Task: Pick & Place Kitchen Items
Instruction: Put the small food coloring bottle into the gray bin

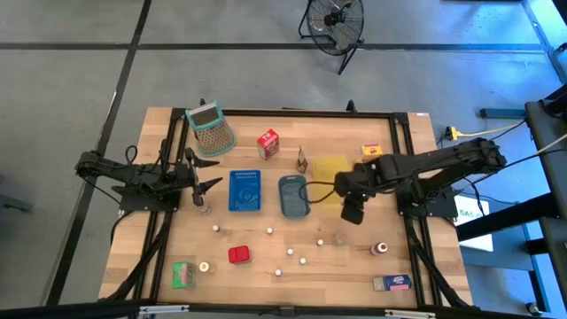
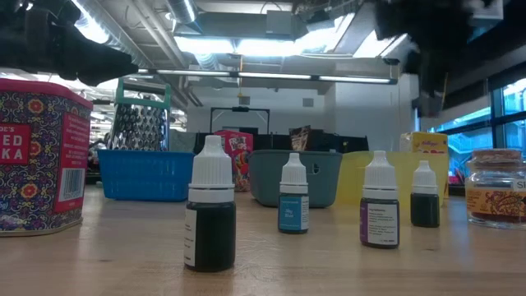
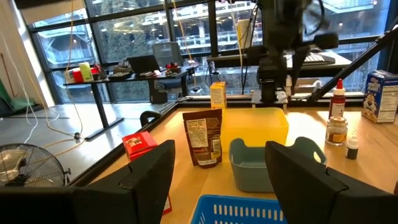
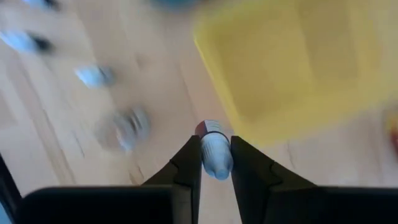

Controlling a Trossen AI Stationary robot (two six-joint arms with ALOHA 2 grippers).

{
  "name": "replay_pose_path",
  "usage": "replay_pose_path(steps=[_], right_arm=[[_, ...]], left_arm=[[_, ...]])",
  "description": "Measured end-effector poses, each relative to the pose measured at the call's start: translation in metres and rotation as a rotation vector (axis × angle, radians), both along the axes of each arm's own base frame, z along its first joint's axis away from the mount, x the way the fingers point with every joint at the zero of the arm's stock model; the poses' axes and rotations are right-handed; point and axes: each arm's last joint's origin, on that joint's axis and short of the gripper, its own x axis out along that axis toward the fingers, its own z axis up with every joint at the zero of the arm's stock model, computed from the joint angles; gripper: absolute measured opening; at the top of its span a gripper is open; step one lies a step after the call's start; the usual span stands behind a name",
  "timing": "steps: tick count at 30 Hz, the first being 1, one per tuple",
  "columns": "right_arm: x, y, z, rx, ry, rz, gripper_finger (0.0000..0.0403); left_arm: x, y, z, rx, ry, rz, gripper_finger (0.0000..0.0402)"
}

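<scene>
The right gripper (image 4: 216, 163) is closed on a small bottle with white cap and red band (image 4: 215, 152), held above the wooden table (image 1: 266, 266) beside the yellow plastic tray (image 4: 292, 68); the left gripper (image 1: 205, 184) waits open at the left.

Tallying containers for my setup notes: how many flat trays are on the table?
3, side by side mid-table in the high view: the blue tray on the left, the grey-blue tray in the middle, the yellow tray on the right. None appears hidden.

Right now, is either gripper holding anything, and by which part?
The right gripper pinches a small white-capped bottle across its cap end. The left gripper is open, holding nothing.
</scene>
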Motion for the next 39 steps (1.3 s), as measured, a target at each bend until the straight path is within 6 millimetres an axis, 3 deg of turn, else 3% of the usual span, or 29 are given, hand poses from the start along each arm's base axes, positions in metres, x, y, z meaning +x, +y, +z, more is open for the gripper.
replay_pose_path(steps=[5,9,17,25,28,39], right_arm=[[0.022,-0.006,0.016,-0.049,-0.224,0.059,0.0066],[0.038,-0.015,0.014,-0.075,-0.302,0.115,0.0066],[0.074,-0.039,-0.004,-0.083,-0.233,0.141,0.0065],[0.122,-0.046,-0.015,-0.107,-0.084,0.226,0.0065],[0.132,-0.049,-0.022,-0.100,-0.006,0.224,0.0065],[0.155,-0.051,-0.052,-0.133,0.011,0.258,0.0065]], left_arm=[[0.000,0.000,0.000,-0.009,-0.003,-0.001,0.0245],[0.000,0.000,0.000,-0.066,-0.021,-0.003,0.0245],[0.000,0.000,0.000,-0.158,-0.050,-0.008,0.0244],[0.000,0.000,-0.003,-0.198,-0.036,-0.007,0.0246],[0.000,0.000,-0.004,-0.235,-0.038,-0.006,0.0246],[0.001,-0.003,-0.006,-0.265,-0.014,-0.106,0.0246]])
